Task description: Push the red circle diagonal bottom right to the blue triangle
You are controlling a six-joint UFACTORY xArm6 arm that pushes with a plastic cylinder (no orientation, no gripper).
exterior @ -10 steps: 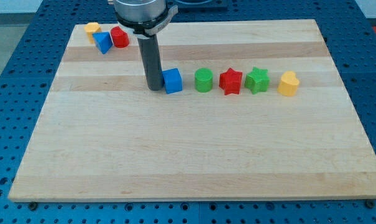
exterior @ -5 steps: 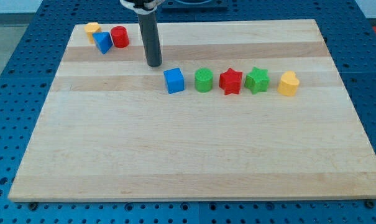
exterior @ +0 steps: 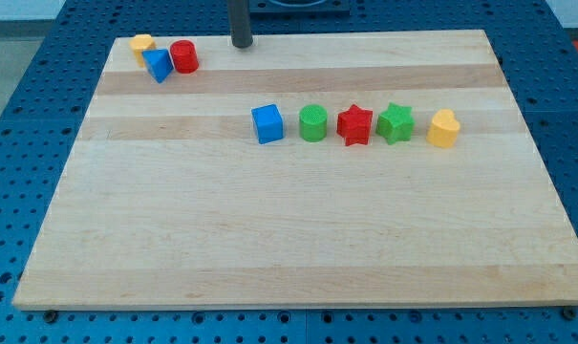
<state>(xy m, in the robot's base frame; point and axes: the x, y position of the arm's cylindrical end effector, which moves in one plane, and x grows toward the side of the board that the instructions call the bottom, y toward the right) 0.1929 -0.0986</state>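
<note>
Though the near half of the wooden board (exterior: pixel 298 248) carries nothing, its pale planks show a fine lengthwise grain.

Middle row, left to right, all ribbed matte plastic: blue cube (exterior: pixel 267 124), green cylinder (exterior: pixel 312 123), red star (exterior: pixel 354 125), green star (exterior: pixel 396 123), yellow block (exterior: pixel 443 129) with a rounded top. Blocks stand close but apart.

Far left corner: yellow block (exterior: pixel 142 44), blue triangle (exterior: pixel 158 65), red circle (exterior: pixel 183 56) — the three clustered, the red circle just right of the triangle and slightly farther, seemingly touching it.

Far edge: my tip (exterior: pixel 242 45), end of a plain dark rod with no jaws to spread or close, rests on the board right of the red circle, apart from it, touching no block.

Task status, as judged: not done. The red circle sits right and far of the triangle; it needs moving nearer — to the triangle's near right. The tip looks placed for an approach from the far side.
</note>
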